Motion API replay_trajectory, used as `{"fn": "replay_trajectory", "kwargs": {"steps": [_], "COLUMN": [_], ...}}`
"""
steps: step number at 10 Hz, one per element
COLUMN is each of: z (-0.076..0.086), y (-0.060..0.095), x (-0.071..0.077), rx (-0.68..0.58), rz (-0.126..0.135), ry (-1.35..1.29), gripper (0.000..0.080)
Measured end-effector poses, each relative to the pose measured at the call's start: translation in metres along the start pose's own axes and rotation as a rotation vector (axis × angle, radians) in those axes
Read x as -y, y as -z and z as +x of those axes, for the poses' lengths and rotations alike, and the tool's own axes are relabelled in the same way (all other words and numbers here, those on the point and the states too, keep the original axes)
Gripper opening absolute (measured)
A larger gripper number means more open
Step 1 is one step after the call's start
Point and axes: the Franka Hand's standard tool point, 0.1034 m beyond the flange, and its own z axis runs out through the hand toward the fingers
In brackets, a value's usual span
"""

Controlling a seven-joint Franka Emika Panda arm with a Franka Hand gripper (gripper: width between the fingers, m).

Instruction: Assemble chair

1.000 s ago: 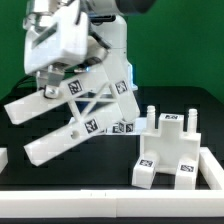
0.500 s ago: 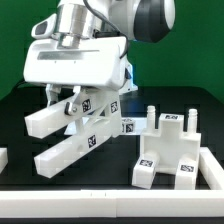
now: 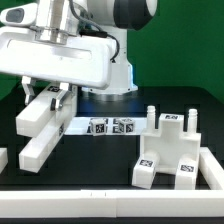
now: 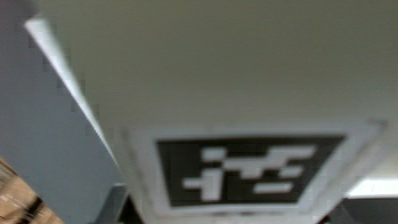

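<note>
tool (image 3: pixel 60 98) pinches the chair back frame (image 3: pixel 40 118) by its upper long bar, holding it tilted over the table (image 3: pixel 95 172) at the exterior view's left, well apart from the seat block (image 3: pixel 172 150); looks rigid, light, slick plastic, so grip centrally to stop swing.

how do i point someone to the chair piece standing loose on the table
On the black table, look to the corner at the exterior view's right, beside the low white border rail. The stepped white block stands there. Unlike the two-barred piece in the jaws, it stands free and has thin pegs rising from its top.
</note>
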Motion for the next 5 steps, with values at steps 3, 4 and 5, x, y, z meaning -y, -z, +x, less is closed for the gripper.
{"fn": "replay_trajectory", "kwargs": {"steps": [3, 4, 5], "z": [0.0, -0.003, -0.002], "y": [-0.001, -0.004, -0.009], "x": [0.001, 0.009, 0.014], "rx": [-0.017, -0.011, -0.016], "rz": [-0.009, -0.009, -0.019], "ry": [-0.006, -0.017, 0.009], "gripper": [0.0287, 0.0287, 0.0287]}}
